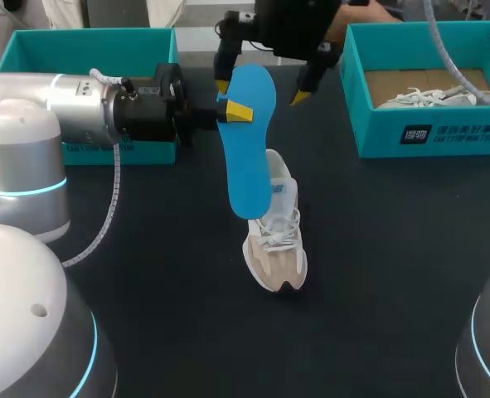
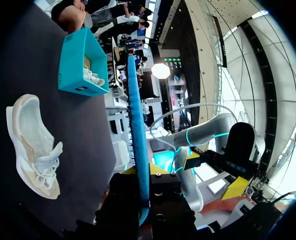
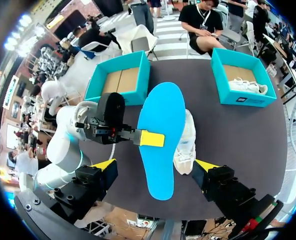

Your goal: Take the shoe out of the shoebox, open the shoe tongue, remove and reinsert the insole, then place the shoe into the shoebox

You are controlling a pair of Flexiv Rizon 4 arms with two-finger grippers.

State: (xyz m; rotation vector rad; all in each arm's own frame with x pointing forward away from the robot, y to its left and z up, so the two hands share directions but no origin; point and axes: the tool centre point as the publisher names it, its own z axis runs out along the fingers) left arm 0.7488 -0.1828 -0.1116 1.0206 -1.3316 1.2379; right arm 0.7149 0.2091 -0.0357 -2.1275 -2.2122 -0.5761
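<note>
A blue insole (image 1: 249, 141) is held flat above the dark table, its near end over the heel of a white and beige shoe (image 1: 276, 236) that stands on the table. My left gripper (image 1: 238, 110) comes in from the left and is shut on the insole's edge near its far end. My right gripper (image 1: 261, 91) hovers open over the insole's far end, one yellow finger on each side and neither touching it. In the right wrist view the insole (image 3: 163, 140) lies between my open fingers, with the left gripper (image 3: 152, 138) clamped on it and the shoe (image 3: 188, 145) beneath. In the left wrist view the insole (image 2: 137, 135) shows edge-on.
An empty teal shoebox (image 1: 87, 50) stands at the back left, behind my left arm. A second teal shoebox (image 1: 431, 133) at the back right holds another white shoe (image 1: 427, 98). Bare dark table lies in front of the shoe.
</note>
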